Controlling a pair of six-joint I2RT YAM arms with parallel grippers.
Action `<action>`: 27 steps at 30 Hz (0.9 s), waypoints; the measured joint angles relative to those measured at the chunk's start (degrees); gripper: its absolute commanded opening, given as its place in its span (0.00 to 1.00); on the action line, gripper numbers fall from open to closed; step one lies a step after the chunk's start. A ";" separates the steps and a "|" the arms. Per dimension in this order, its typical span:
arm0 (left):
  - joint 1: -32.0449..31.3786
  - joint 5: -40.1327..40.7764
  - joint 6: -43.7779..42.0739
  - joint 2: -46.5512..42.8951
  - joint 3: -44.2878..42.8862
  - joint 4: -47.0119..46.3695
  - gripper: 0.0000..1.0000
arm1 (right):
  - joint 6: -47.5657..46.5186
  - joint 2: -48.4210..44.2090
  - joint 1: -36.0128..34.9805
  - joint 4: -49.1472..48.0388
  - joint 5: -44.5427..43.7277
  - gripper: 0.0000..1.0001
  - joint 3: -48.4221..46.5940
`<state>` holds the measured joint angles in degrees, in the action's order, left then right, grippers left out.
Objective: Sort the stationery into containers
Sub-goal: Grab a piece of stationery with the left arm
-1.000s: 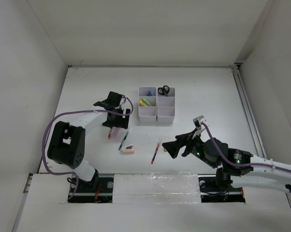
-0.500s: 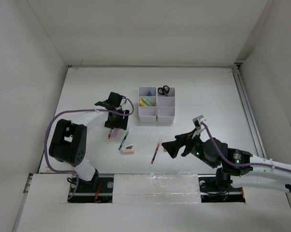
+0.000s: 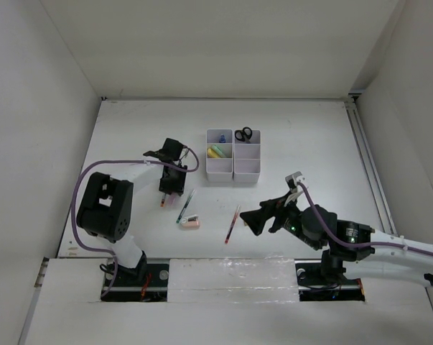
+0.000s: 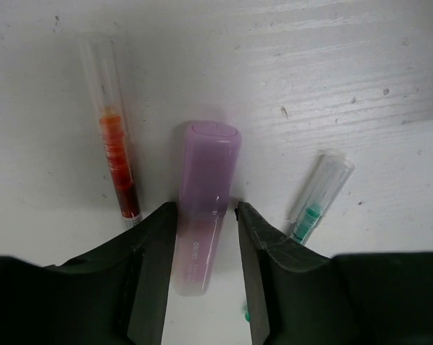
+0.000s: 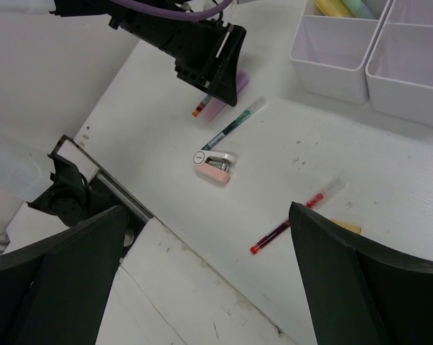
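Observation:
My left gripper (image 3: 170,188) is low on the table, left of the white organiser (image 3: 233,172). In the left wrist view its jaws (image 4: 205,210) are closing around a pink marker (image 4: 209,158) that lies on the table. An orange-red pen (image 4: 115,165) lies to its left and a green pen (image 4: 317,201) to its right. A pink stapler (image 3: 191,223), a red pen (image 3: 232,224) and a tan eraser (image 5: 345,226) lie nearer the front. My right gripper (image 3: 255,219) is wide open and empty, hovering right of the red pen.
The organiser holds black scissors (image 3: 243,134), a yellow tube (image 3: 216,152) and a blue-capped item (image 3: 221,136); its front compartments look empty. White walls enclose the table. A rail runs along the right side (image 3: 367,165). A raised white strip (image 3: 230,277) lines the near edge.
My left gripper has shifted slightly right and turned over the pink marker, looking narrower now. The right arm has barely moved.

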<state>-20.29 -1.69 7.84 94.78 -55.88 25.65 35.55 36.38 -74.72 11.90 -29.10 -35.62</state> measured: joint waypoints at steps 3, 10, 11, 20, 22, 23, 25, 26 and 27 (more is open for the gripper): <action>0.02 0.26 -0.02 0.20 0.00 0.04 0.29 | -0.04 0.04 0.00 0.00 0.00 1.00 0.00; 0.00 -0.46 -0.04 0.96 -0.94 0.46 0.00 | -0.28 -0.22 0.00 0.02 -0.02 1.00 0.00; 0.00 -0.70 -0.13 0.98 -0.98 0.46 0.00 | -0.31 -0.28 0.00 0.02 -0.02 1.00 0.00; -0.66 -4.31 -0.55 -3.76 -1.05 0.00 0.00 | 1.09 -2.12 0.00 -0.02 -0.74 1.00 0.00; -1.79 -4.37 -0.52 -7.39 -1.05 -0.61 0.00 | 1.86 -2.73 0.00 -0.59 -1.38 1.00 0.00; -2.58 -4.70 -0.52 -9.49 -1.07 -1.05 0.00 | 2.40 -2.95 0.00 -1.03 -1.86 1.00 0.00; -3.80 -5.92 -0.48 -13.75 -1.05 -2.38 0.00 | 3.87 -2.80 0.28 -2.58 -2.89 1.00 0.00; -4.22 -6.71 -0.48 -15.93 -0.87 -3.32 0.00 | 4.59 -2.21 0.70 -3.56 -3.23 1.00 -0.02; -4.42 -7.52 -0.48 -18.01 -0.81 -3.98 0.00 | 5.22 -1.14 1.31 -4.61 -3.32 1.00 -0.15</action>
<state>-24.71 -9.21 7.35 76.77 -56.69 21.67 40.77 35.24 -73.41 7.29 -32.42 -35.77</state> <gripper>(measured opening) 0.218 0.999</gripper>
